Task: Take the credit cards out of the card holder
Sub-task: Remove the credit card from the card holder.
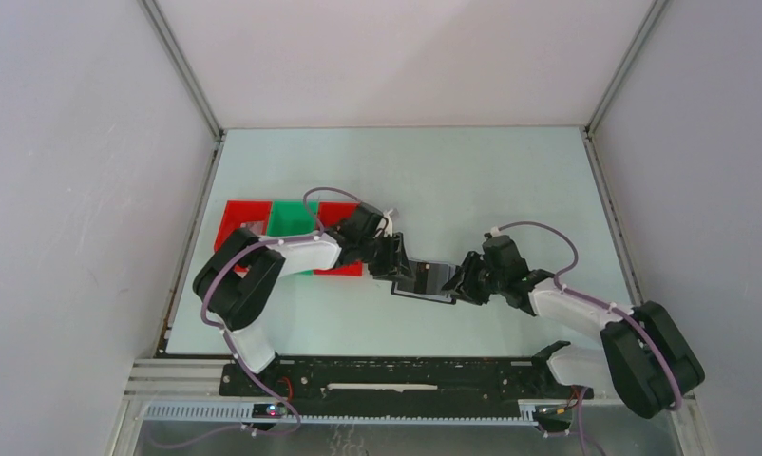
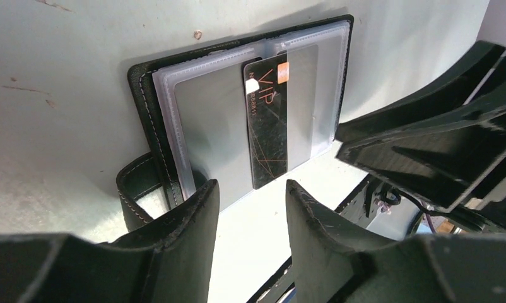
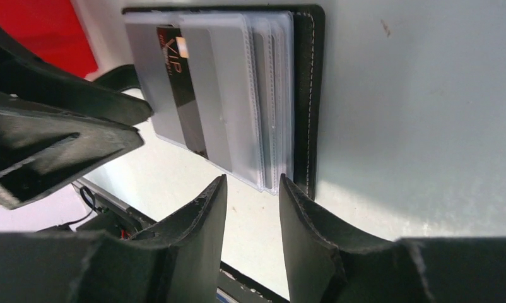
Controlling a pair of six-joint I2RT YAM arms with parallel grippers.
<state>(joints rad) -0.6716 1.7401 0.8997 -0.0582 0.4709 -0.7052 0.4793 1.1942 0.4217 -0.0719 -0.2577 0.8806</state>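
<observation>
Red trays (image 1: 235, 211) flanking a green tray (image 1: 290, 218) sit at the left of the tabletop (image 1: 472, 171), partly under the left arm. Just right of them, the left jaws stand apart and empty at the left edge of the holder (image 1: 425, 281), beside its looped tab (image 2: 134, 189). The holder lies open mid-tabletop with its clear sleeves (image 2: 203, 110) fanned. A dark card (image 2: 267, 120) reading "VIP" in copper letters juts from one sleeve; its smaller print is unreadable. The right jaws, also parted and holding nothing, face the holder's right edge.
</observation>
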